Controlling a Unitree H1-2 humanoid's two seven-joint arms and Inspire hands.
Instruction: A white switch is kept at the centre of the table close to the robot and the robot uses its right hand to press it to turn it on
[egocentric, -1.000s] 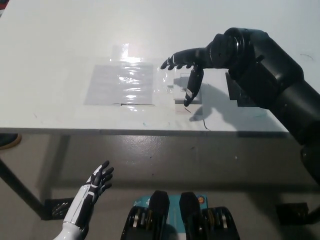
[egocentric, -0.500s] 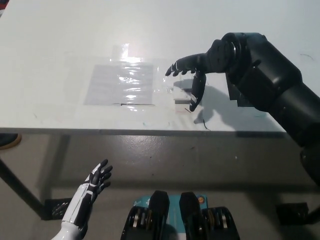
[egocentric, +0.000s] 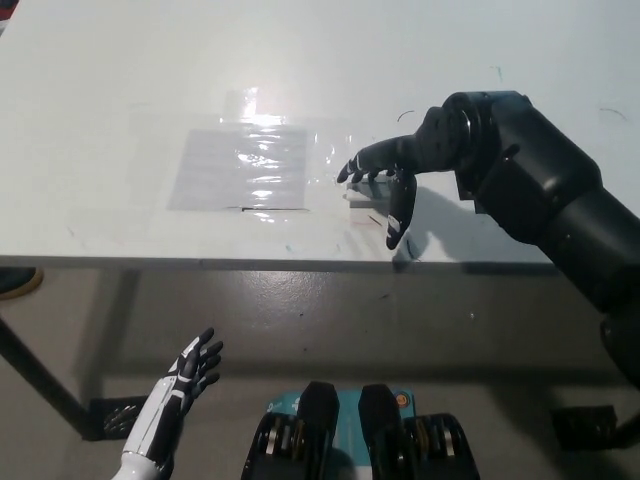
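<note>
Right hand (egocentric: 385, 175) lower, nearer table edge (egocentric: 250, 262); switch (egocentric: 362, 190) now mostly covered

You are looking at a plain white tabletop (egocentric: 120, 90) with a glossy clear plastic sheet (egocentric: 245, 165) on it, which reads pale grey with white glare streaks. The switch (egocentric: 362, 190) is white, barely distinct from the surface. Your right hand (egocentric: 385, 175) is solid black. Your left hand (egocentric: 190, 370) is white with black fingers. The floor (egocentric: 330, 320) below is dull grey-brown.
</note>
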